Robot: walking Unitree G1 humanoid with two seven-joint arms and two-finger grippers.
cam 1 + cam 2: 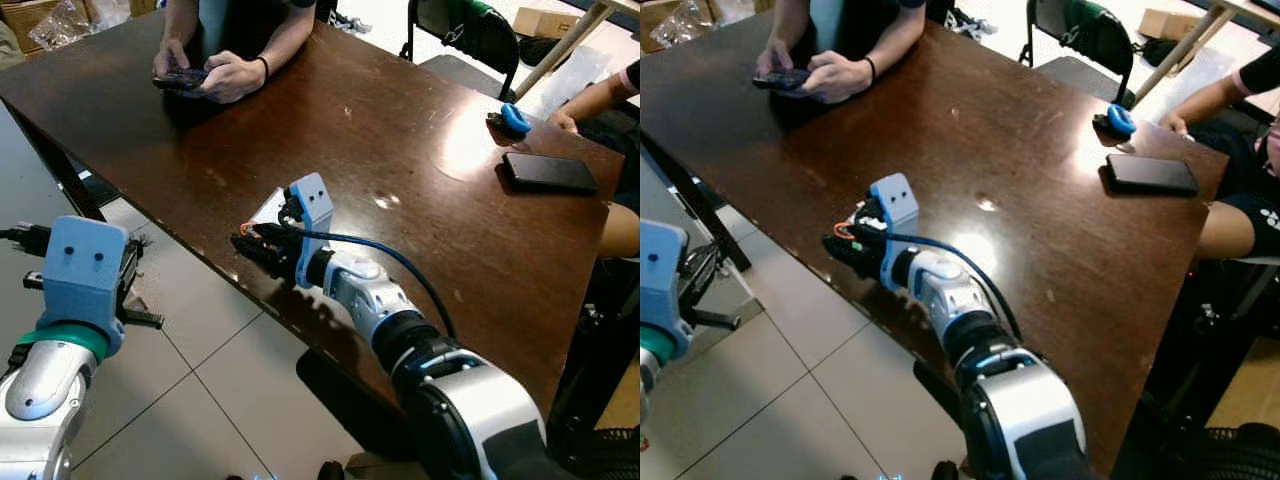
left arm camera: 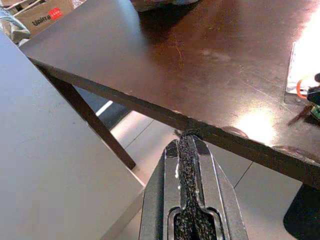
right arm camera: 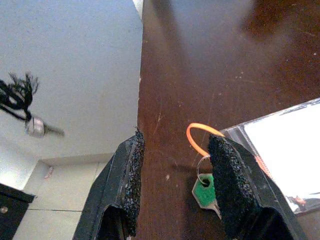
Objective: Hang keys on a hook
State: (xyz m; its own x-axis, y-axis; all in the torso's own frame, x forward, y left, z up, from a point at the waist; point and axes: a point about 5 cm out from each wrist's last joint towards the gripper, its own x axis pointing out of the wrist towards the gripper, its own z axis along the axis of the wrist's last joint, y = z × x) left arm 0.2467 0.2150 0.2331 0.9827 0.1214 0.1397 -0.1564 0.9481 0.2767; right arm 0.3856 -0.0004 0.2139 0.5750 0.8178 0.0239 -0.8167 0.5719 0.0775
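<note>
- Right gripper (image 3: 172,185) low over the near edge of the dark wooden table (image 1: 380,120), fingers spread apart, nothing between them.
- Keys (image 3: 204,187) flat on the table, green head and orange ring (image 3: 200,137) just inside one fingertip, touching a clear plastic sleeve (image 3: 285,150).
- Left gripper (image 2: 189,150) off the table's edge over the tiled floor (image 1: 200,400), fingers pressed together, empty.
- Farther off, black phone (image 1: 549,172) and a person's hands (image 1: 215,75).
- Cardboard box (image 2: 42,15) with red label, writing unreadable.

One key (image 3: 204,189), two phones (image 1: 548,172)
</note>
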